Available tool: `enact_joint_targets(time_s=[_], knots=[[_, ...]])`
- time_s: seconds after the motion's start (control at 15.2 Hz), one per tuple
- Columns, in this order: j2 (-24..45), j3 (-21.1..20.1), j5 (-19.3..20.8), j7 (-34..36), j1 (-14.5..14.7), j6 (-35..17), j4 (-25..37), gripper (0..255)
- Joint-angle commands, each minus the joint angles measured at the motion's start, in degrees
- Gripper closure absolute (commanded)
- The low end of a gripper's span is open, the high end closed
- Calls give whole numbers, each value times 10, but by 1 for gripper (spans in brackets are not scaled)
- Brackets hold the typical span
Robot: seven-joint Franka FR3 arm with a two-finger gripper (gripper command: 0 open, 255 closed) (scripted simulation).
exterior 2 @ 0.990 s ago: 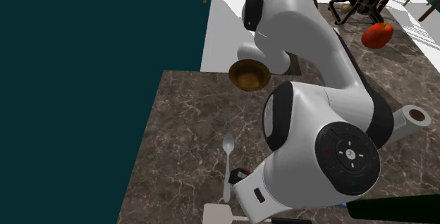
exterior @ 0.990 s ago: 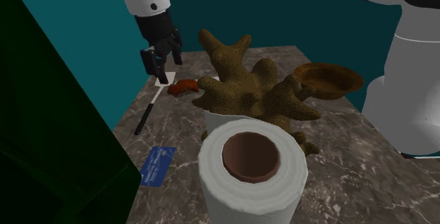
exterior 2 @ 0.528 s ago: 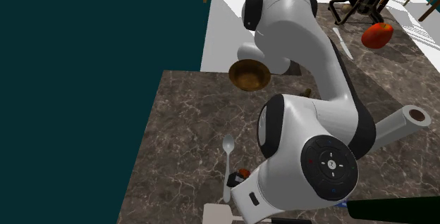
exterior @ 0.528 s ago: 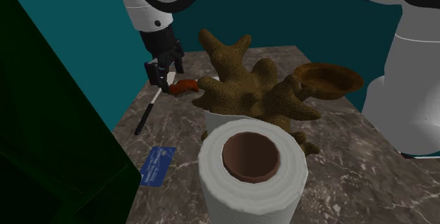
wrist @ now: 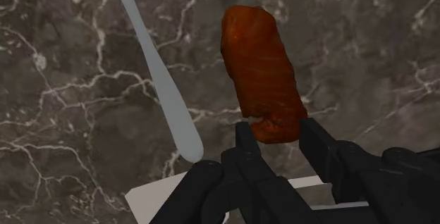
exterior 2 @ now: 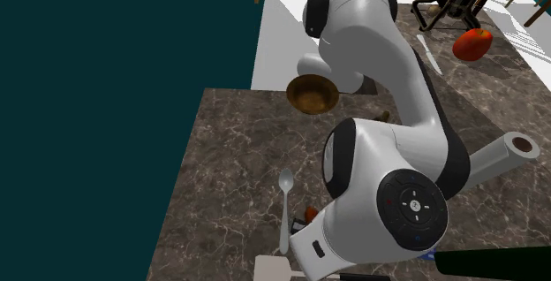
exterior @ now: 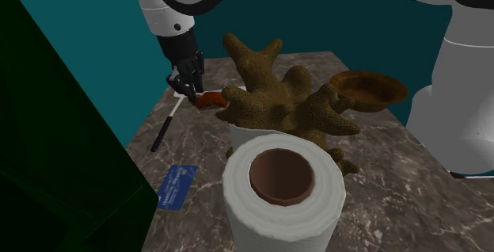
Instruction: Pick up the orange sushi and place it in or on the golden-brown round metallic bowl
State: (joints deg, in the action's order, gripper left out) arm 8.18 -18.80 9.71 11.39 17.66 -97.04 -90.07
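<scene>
On the marble surface, well in from the far edge, the orange sushi lies flat with a pale spoon just beside it. The jaws are closed to a narrow gap on the near end of the sushi, one on each side and apparently touching it, while most of the piece sticks out beyond them and rests on the surface. Risk 1: with a hold on one end only, the long free part may droop, swing or slip out when lifted. Risk 2: the spoon lies close enough that a sideways drag could knock it. Risk 3: in the shoulder view a tall brown branching ornament stands between the sushi and the brown bowl, which sits well apart near the arm's base; it stands nearer the camera, off to the side of the clear straight path, so only a low carry straying that way could strike the branches. A paper roll stands well clear in the foreground. Pose: the arm arches over the ornament from the stand toward the shoulder view's left, with the wrist turned down so that the hand points almost straight at the surface, leaning slightly
</scene>
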Motion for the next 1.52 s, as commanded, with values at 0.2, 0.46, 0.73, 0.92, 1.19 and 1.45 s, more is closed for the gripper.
enact_joint_targets(time_s=[0.2,0.46,0.73,0.92,1.19,1.45], knots=[[-1,0,-1,-1,-1,0,-3,255],[1,0,0,0,0,0,-1,255],[5,-1,1,-3,2,32,36,255],[5,-1,1,-4,2,33,37,0],[-141,24,-145,-145,-44,-115,-172,0],[-136,24,-143,-144,-40,-145,-197,0]])
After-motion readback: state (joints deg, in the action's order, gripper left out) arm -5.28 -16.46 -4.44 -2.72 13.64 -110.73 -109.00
